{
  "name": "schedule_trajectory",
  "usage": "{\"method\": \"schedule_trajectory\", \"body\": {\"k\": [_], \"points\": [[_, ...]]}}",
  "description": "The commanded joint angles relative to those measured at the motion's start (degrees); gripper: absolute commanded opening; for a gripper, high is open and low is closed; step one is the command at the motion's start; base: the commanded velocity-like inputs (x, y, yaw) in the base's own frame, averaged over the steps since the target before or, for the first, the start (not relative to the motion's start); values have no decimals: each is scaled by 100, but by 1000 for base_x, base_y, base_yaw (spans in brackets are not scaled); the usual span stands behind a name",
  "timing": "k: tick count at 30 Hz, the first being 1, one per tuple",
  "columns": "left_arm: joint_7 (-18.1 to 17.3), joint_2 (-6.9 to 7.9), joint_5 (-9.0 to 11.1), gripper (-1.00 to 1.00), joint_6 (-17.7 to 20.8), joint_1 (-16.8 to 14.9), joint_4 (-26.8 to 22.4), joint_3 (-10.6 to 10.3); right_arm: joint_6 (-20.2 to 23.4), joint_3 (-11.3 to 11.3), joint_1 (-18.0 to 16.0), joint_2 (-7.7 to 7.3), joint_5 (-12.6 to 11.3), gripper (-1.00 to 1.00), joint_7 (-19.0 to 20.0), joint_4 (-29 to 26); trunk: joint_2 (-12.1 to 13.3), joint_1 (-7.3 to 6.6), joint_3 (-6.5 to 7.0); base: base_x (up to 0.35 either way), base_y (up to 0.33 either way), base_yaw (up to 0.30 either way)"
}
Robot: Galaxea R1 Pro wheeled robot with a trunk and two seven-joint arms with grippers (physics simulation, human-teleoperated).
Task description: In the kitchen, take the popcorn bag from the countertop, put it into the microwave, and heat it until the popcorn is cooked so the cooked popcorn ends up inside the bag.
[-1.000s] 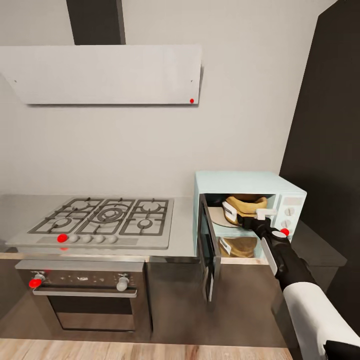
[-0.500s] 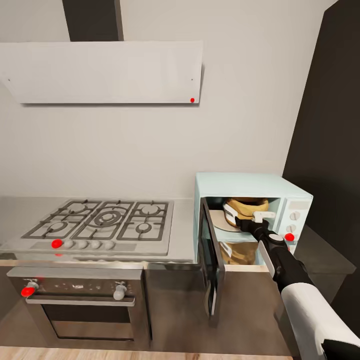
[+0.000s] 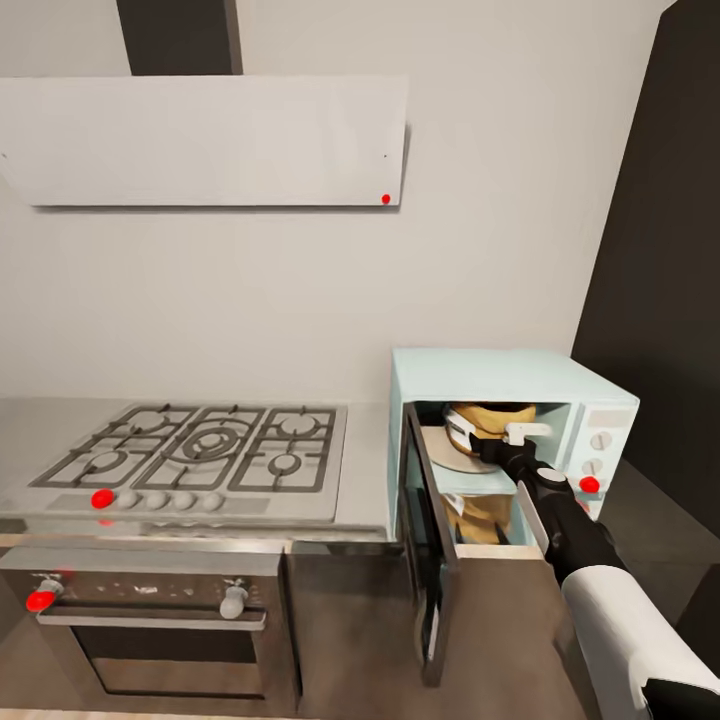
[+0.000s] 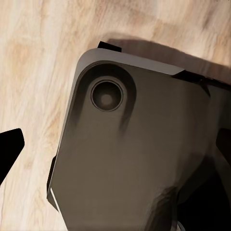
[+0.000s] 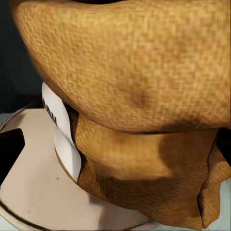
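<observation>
1. I have the right arm reaching into the open microwave (image 3: pixel 500 365), which sits on the countertop (image 3: pixel 365 470) just beside the gas hob (image 3: pixel 200 450).
2. The microwave door (image 3: pixel 425 540) is swung wide, edge-on to my head camera, and the cavity is open to view.
3. The popcorn bag (image 3: pixel 490 418) is inside the cavity, over the pale round turntable plate (image 3: pixel 445 450); from the head view I cannot tell whether its base rests on the plate or hangs just above it.
4. In the right wrist view the bag (image 5: pixel 134 96) is very close to the lens, with its rolled rim bulging over the body and the white label band (image 5: pixel 60 130) on its side; the turntable plate (image 5: pixel 33 192) lies below it.
5. The right gripper (image 3: pixel 500 440) is at the bag's side, one white finger (image 3: pixel 527 431) visible against the sack. It looks open, not gripping the bag at the rim.
6. Two dark fingertips show, one at each side edge of the right wrist view, beside the bag.
7. The left wrist camera looks down at the robot's dark base (image 4: pixel 130 159) over a wooden floor (image 4: pixel 33 62). Two dark fingertips are in sight, one at each side edge, so that gripper is wide open.
8. Below the hob sits the built-in oven (image 3: pixel 160 620), with red markers on the knobs.
</observation>
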Motion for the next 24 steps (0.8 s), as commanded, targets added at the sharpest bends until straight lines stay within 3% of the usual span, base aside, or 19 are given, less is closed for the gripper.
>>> {"method": "schedule_trajectory", "body": {"k": [1,16,24], "points": [[0,-2,4,100,-8,0,-5,33,32,-18,-2,5,21,100,38,-10,-3,1,-6,111,0,0],[0,-2,4,100,-10,0,-5,36,32,-18,-2,19,25,100,56,-10,-3,1,-6,58,0,0],[0,-10,4,100,-9,0,-5,42,94,-17,-2,0,73,100,69,-47,-3,1,-6,-276,0,0]]}}
